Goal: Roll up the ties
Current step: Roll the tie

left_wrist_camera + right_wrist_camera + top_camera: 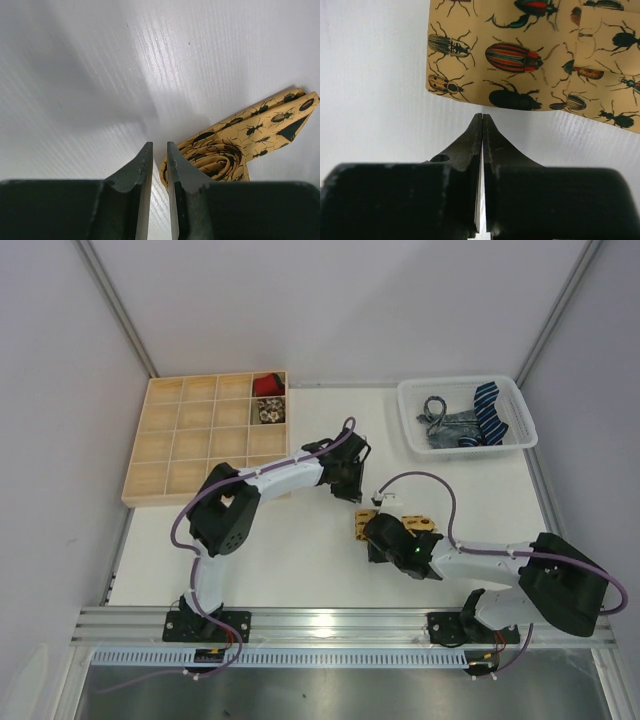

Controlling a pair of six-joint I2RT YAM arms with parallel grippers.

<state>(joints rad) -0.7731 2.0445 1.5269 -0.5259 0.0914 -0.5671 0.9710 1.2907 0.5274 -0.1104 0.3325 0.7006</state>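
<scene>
Surface: white table (300,560) with a faint ribbed grain, lit from above.
Room: pale grey walls (350,300) with aluminium posts in the corners.
Item, mustard-yellow tie (520,55): yellow fabric printed with dark beetles, some banded red and green; lies mid-table, just ahead of the right arm.
Item, form: in the left wrist view one part is wound into a loose coil and a flat length runs on from it.
Item, axis: in the top view the long axis runs roughly left to right across the table, yellow showing on both sides of the right wrist.
Item, direction: the flat length ends away from the coil, with a dark triangle showing at its end.
Left gripper (159,147): jaws a narrow gap apart, nothing between them, the coil just beside its right finger.
Right gripper (482,116): clenched, fingers pressed together on nothing, tips just short of the tie's near edge.
Wooden tray (180,445): rear left, gridded; red roll (266,386) and pale patterned roll (268,411) in adjoining right-hand compartments.
White basket (460,382): rear right; holds navy striped tie (490,410) and grey tie (445,428), loose.
</scene>
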